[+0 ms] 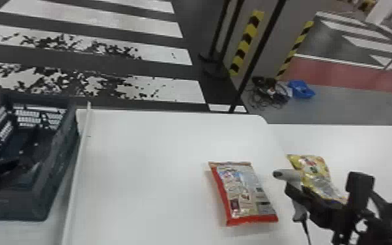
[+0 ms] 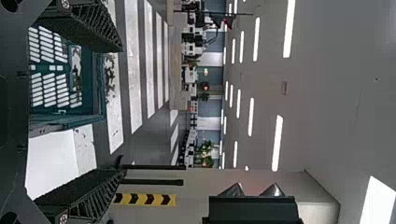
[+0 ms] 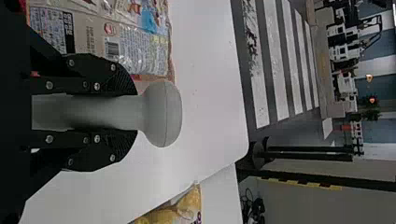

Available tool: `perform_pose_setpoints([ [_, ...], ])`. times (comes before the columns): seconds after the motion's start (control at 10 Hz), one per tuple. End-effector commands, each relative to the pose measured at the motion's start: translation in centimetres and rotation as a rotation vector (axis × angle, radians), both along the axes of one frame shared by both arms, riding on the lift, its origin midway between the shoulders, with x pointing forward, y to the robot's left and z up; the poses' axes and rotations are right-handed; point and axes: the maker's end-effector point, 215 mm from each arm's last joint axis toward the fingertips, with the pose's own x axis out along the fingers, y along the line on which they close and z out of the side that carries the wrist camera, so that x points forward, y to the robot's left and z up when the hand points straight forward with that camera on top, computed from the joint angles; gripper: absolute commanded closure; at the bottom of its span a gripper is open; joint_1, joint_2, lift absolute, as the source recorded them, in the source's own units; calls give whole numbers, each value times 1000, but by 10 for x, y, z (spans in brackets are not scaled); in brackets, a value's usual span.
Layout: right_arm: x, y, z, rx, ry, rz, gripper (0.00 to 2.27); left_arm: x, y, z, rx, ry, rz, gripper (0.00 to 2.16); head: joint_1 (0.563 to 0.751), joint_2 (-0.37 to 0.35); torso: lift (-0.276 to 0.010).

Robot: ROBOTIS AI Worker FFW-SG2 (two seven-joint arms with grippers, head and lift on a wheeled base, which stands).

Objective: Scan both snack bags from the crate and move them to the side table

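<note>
Right gripper clamps grey handheld scanner, left gripper spread; red-edged snack bag, head view lower right, likely light, crushable: pinch end seal.

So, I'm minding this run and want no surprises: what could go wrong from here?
The scanner in the right claw is close to the red-edged bag and might nudge it. The cord below the scanner could snag. The yellow bag lies near the edge of the table, so a sweep of that claw may shift it.
</note>
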Motion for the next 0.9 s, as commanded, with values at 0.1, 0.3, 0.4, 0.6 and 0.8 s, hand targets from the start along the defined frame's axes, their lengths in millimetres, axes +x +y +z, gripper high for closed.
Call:
perform_pose_setpoints([
  [0.1,22,-25,-30,-19,43,-21,2246,-4,2,-5,11,5,9,70,695,-350,-95],
  [0.3,31,-32,-48,-32,43,-26,2246,-6,2,-3,6,2,13,70,695,-350,-95],
  [0.4,31,-36,-52,-48,36,-22,2246,-7,-1,-3,5,0,9,70,695,-350,-95],
  [0.6,32,-39,-59,-66,28,-18,2246,-7,-2,-4,5,1,7,70,695,-350,-95],
  [0.8,36,-31,-54,-69,-16,5,1254,-6,1,-3,9,-1,10,70,695,-350,-95],
])
